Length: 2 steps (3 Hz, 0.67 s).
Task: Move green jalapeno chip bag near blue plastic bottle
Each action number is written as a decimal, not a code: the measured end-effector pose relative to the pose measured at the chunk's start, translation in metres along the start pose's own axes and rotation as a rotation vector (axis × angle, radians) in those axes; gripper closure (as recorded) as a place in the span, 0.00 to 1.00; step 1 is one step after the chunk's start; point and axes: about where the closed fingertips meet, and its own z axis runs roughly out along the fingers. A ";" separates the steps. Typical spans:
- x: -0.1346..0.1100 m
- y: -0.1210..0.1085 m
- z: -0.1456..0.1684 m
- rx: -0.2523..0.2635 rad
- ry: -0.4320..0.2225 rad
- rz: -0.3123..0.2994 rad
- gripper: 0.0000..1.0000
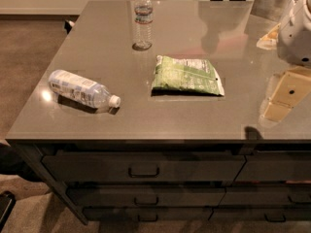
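- Over the right edge of the worktop (194, 125), about midway between its front and far corners, hangs the gripper (284, 98), a tan block below the arm's white housing (296, 33). It is wide open, and the bag is not in it.
- Toward the middle of the worktop, well apart from the gripper, lies the green jalapeno chip bag (187, 75). It is flat, with its long side parallel to the front edge.
- The step in hand is probably the reach for the bag. It would go best from above, over the bag's middle and across its short side, pinching the loose foil rather than scraping the surface. A crinkly bag may slip or fold, so it should be lifted fully clear before it is carried.
- Near the front-left corner, the blue plastic bottle (82, 89) lies on its side with its white cap toward the middle of the worktop. It may roll if nudged, so the bag should land just beside it without touching.
- By the far edge a slim clear bottle (143, 18) stands upright, off the likely path.
- The bag is light green with white patches and dark print. It is creased and slightly puffed, with a thin shadow along its front side.
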 end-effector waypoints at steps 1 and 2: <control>0.000 0.000 0.000 0.000 0.000 0.000 0.00; -0.017 -0.011 0.013 -0.024 -0.010 -0.003 0.00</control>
